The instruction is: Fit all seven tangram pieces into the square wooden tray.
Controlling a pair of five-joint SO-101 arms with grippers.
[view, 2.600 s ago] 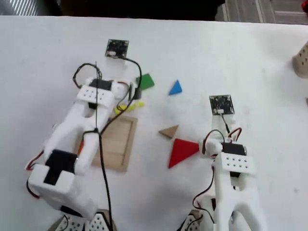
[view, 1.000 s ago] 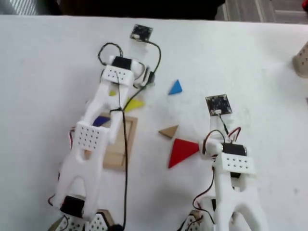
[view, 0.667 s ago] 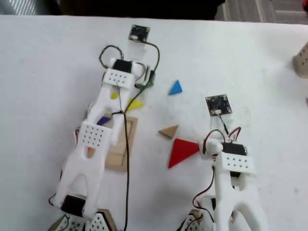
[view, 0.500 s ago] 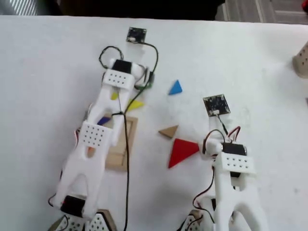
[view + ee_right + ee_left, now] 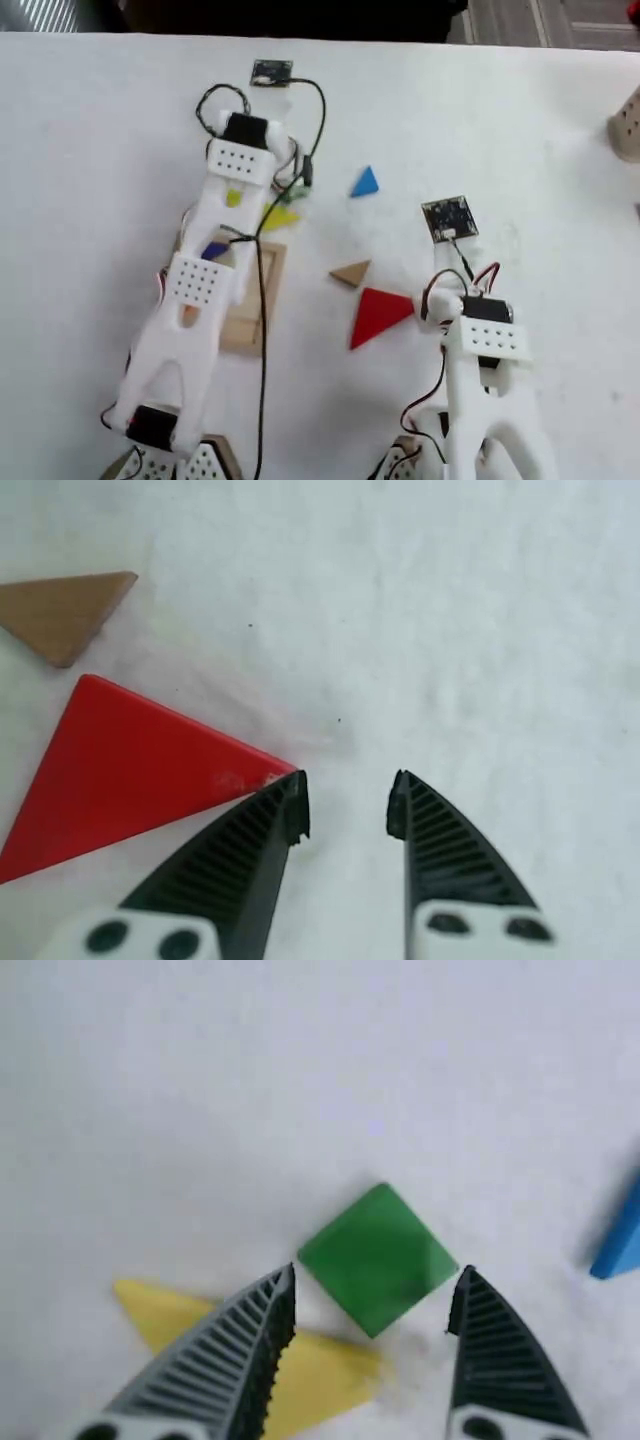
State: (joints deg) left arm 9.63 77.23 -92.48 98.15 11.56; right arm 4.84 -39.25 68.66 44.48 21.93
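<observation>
Nearest, my right gripper (image 5: pixel 348 792) is spread, one tip beside a corner of the flat red triangle (image 5: pixel 120 770). Left of it, my left arm hides most of the pale square wooden tray (image 5: pixel 263 290). Farther off, my left gripper (image 5: pixel 376 1276) is spread astride the green square (image 5: pixel 375 1245), one finger covering part of a yellow piece (image 5: pixel 322 1375).

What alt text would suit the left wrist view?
The left arm's tool hangs open over a green square piece lying on the white table. A yellow triangle lies beside the square, and a blue piece lies farther off.
</observation>
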